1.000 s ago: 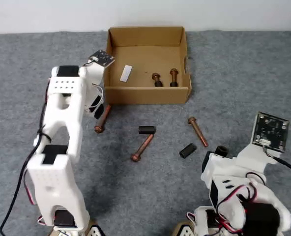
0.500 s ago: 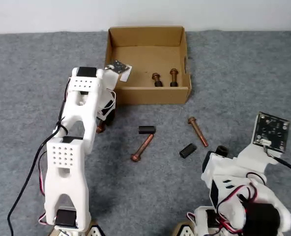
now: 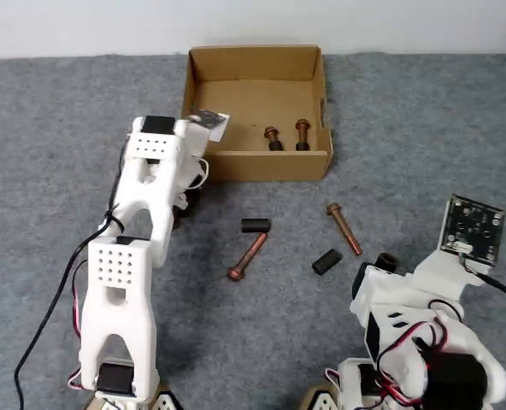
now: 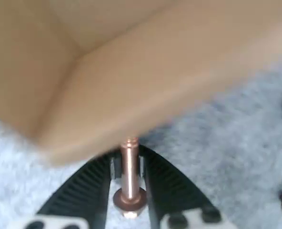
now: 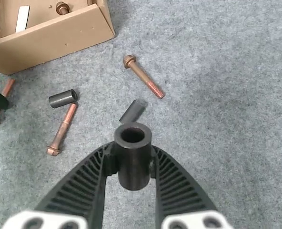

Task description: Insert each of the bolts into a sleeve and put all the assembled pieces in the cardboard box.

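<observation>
At front-left corner of cardboard box (image 3: 257,164), 10 o'clock from centre of table (image 3: 441,128): left gripper (image 4: 127,164) clamped on bolt (image 4: 129,174), shank tip close to box wall. At 4 o'clock, right gripper (image 5: 133,153) closed round upright sleeve (image 5: 132,167), bore open.

Risks:
- bolt tip snags cardboard, twists in jaws
- arms well apart, so misaligned mating could jam bolt at bore rim or knock sleeve loose
</observation>
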